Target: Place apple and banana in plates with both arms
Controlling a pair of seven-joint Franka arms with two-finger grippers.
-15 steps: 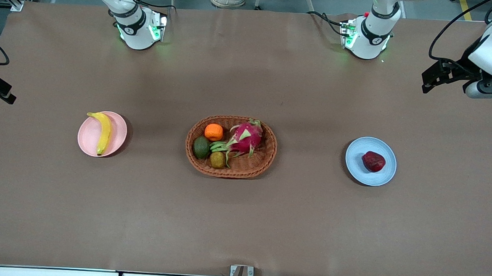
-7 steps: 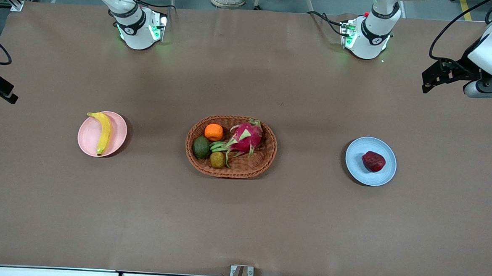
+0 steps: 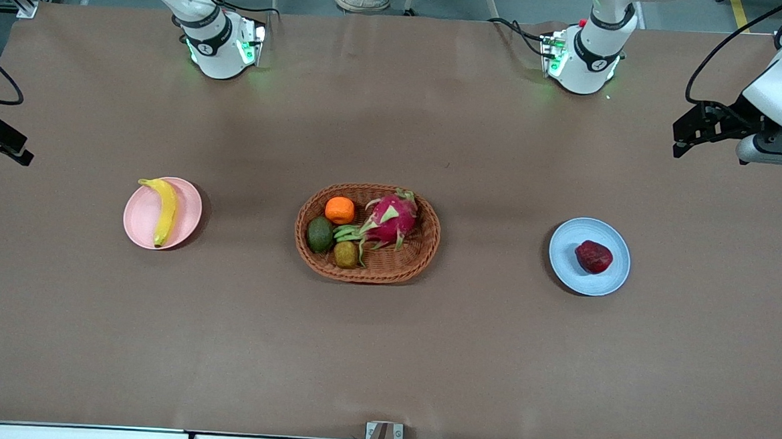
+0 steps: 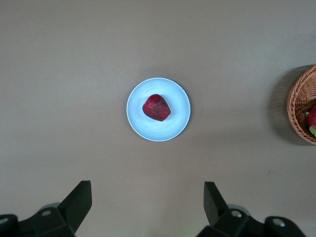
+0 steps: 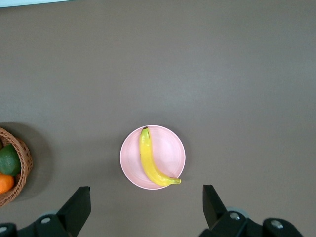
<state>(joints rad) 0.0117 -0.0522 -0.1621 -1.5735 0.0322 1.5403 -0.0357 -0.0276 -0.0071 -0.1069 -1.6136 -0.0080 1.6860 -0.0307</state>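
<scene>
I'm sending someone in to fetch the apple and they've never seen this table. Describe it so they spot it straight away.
Start from the brown wicker basket in the middle of the table and go toward the left arm's end, to the pale blue plate. The apple lies on that plate, alone. It is small, dark red and slightly lumpy, unlike the larger pink dragon fruit with green scales in the basket.

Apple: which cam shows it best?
Left wrist view. The apple sits near the middle of that picture, seen straight down on the blue plate, nothing covering it. The front view also shows the apple unobstructed on the plate, but smaller, toward the left arm's end of the table. The right wrist view does not show it.
</scene>
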